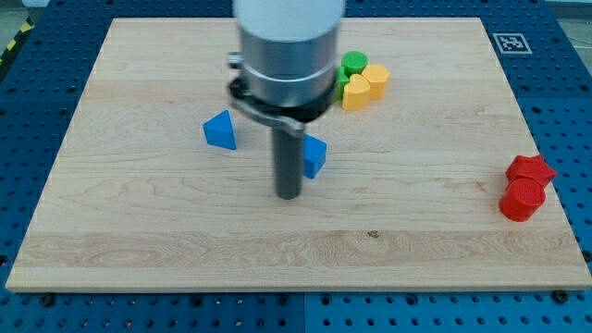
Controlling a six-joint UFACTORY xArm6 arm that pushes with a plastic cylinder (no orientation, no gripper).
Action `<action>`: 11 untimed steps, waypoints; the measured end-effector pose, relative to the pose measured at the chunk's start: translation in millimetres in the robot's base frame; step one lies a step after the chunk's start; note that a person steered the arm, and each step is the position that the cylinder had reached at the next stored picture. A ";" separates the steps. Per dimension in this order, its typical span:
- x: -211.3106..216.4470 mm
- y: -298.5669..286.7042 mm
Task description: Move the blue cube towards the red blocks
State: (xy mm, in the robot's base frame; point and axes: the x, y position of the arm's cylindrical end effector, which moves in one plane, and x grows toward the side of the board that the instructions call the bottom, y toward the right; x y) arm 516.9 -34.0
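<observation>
The blue cube (pixel 314 155) sits near the board's middle, partly hidden behind the dark rod. My tip (pixel 289 195) rests on the board just left of and slightly below the cube, close to touching it. A blue triangular block (pixel 220 130) lies further to the view's left. Two red blocks sit at the view's right edge: a red star-shaped block (pixel 530 169) and a red cylinder (pixel 520 201) just below it, touching.
At the view's top, right of the arm's grey body (pixel 287 46), a green block (pixel 352 64), a yellow heart-shaped block (pixel 356 92) and a yellow block (pixel 376 79) cluster together. The wooden board (pixel 166 231) lies on a blue perforated table.
</observation>
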 end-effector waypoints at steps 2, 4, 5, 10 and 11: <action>-30.0 -1.0; -12.3 79.4; -17.4 45.6; -7.9 133.7; -29.1 109.0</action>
